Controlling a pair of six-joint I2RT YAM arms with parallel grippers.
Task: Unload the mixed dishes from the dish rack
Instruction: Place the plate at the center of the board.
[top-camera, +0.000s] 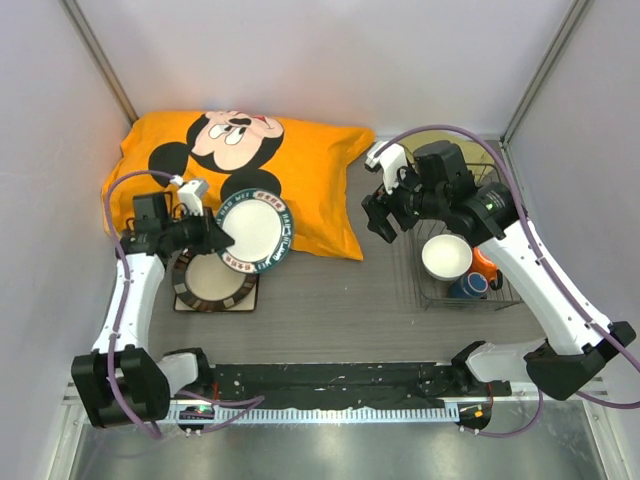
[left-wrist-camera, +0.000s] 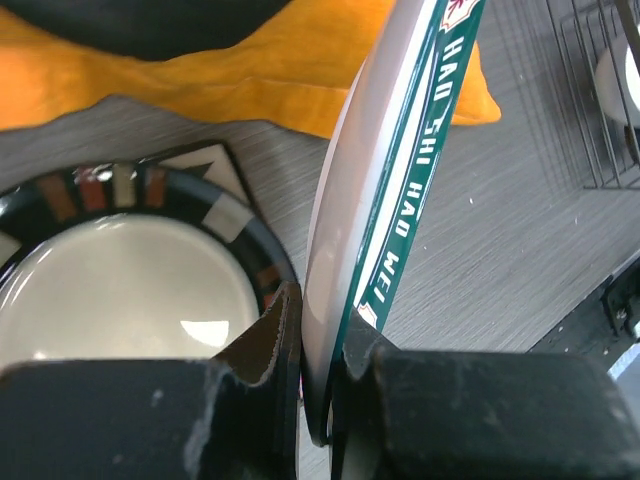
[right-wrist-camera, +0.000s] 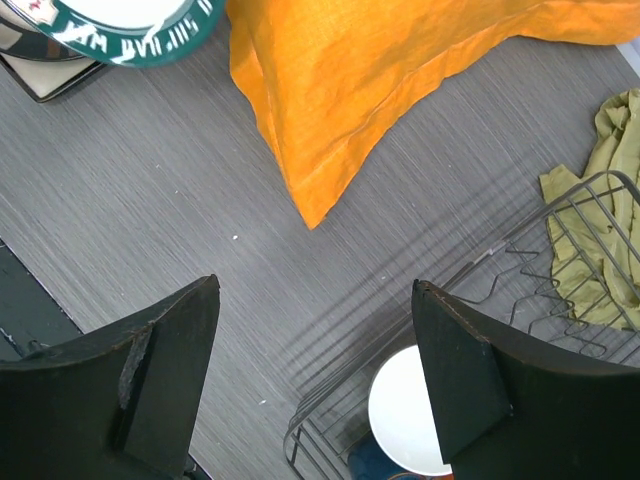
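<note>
My left gripper (top-camera: 215, 238) (left-wrist-camera: 325, 335) is shut on the rim of the white plate with a dark green patterned rim (top-camera: 255, 232) (left-wrist-camera: 375, 190). It holds the plate tilted on edge above the round brown dark-rimmed plate (top-camera: 212, 278) (left-wrist-camera: 130, 290), which lies on the square cream plate (top-camera: 181, 300) (left-wrist-camera: 215, 165). My right gripper (top-camera: 380, 215) (right-wrist-camera: 315, 288) is open and empty, just left of the dish rack (top-camera: 432, 300) (right-wrist-camera: 560, 255). The rack holds the white bowl (top-camera: 447, 256) (right-wrist-camera: 405, 410), the orange mug (top-camera: 487, 262) and the small dark-blue cup (top-camera: 470, 285) (right-wrist-camera: 365, 462).
A large orange cartoon pillow (top-camera: 300, 170) (right-wrist-camera: 400, 80) (left-wrist-camera: 250, 70) lies at the back between the two arms. An olive-green cloth (right-wrist-camera: 600, 230) lies under the rack's far end. White walls close the table on three sides.
</note>
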